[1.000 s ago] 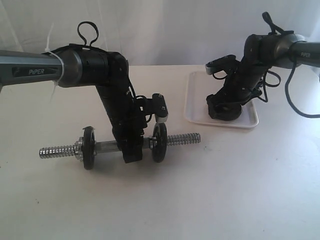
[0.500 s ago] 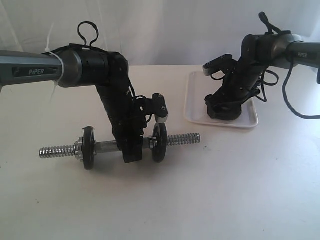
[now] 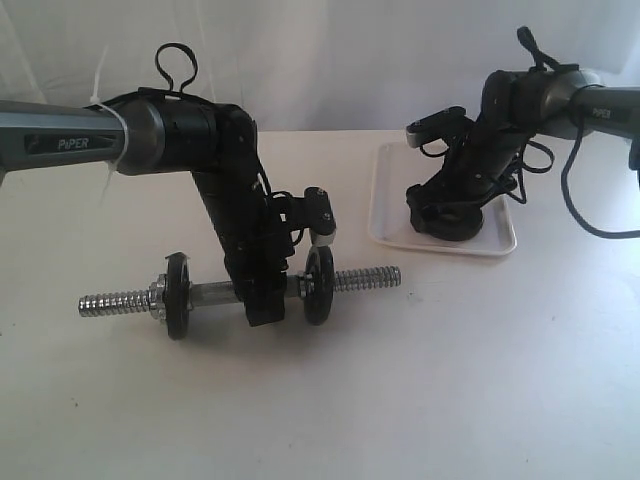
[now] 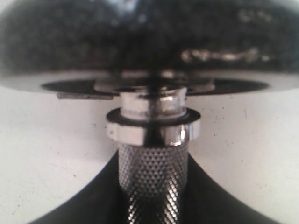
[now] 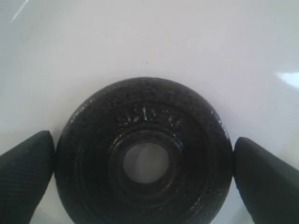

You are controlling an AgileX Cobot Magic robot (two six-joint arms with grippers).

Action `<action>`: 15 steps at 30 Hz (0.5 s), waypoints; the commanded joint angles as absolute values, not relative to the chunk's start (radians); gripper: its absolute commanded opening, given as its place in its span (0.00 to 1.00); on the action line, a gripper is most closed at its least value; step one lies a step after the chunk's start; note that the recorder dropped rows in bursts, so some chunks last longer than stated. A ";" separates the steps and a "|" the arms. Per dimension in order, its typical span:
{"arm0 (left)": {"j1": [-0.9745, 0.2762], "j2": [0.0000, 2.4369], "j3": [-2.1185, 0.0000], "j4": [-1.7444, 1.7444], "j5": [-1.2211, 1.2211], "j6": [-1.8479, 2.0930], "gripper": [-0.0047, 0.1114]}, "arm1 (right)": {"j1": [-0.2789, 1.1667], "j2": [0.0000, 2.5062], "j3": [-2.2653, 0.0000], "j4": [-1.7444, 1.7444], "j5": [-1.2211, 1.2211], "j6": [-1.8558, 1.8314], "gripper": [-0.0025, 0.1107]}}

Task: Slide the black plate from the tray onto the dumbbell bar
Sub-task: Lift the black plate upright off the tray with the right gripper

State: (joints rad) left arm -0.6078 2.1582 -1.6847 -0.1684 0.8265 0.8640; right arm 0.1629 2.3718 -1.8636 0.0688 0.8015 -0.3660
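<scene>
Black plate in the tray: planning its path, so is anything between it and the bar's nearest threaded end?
Nothing visible. No object stands on the table between the tray, where the plate lies, and the bar's threaded end nearest it. The left gripper holds the bar's middle, beyond a mounted disc.

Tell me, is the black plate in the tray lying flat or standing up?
Lying flat: the black plate shows its whole round face, with the white tray visible through its centre hole.
</scene>
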 commanded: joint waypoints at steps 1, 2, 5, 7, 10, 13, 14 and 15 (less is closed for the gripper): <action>-0.614 2.142 -1.689 -0.201 0.848 0.864 0.04 | 0.169 2.426 -1.844 0.026 0.858 -0.377 0.87; -0.614 2.142 -1.689 -0.201 0.848 0.864 0.04 | 0.169 2.426 -1.844 0.023 0.860 -0.377 0.87; -0.614 2.142 -1.689 -0.201 0.848 0.864 0.04 | 0.169 2.422 -1.854 -0.013 0.890 -0.368 0.87; -0.614 2.142 -1.689 -0.201 0.848 0.864 0.04 | 0.169 2.418 -1.869 -0.024 0.922 -0.361 0.87; -0.614 2.142 -1.689 -0.201 0.848 0.866 0.04 | 0.169 2.418 -1.884 -0.024 0.961 -0.361 0.87; -0.614 2.142 -1.689 -0.201 0.848 0.868 0.04 | 0.169 2.418 -1.883 -0.024 0.974 -0.361 0.87; -0.614 2.142 -1.689 -0.201 0.848 0.868 0.04 | 0.169 2.418 -1.883 -0.024 0.971 -0.361 0.87; -0.614 2.142 -1.689 -0.201 0.848 0.868 0.04 | 0.169 2.418 -1.883 -0.024 0.958 -0.361 0.87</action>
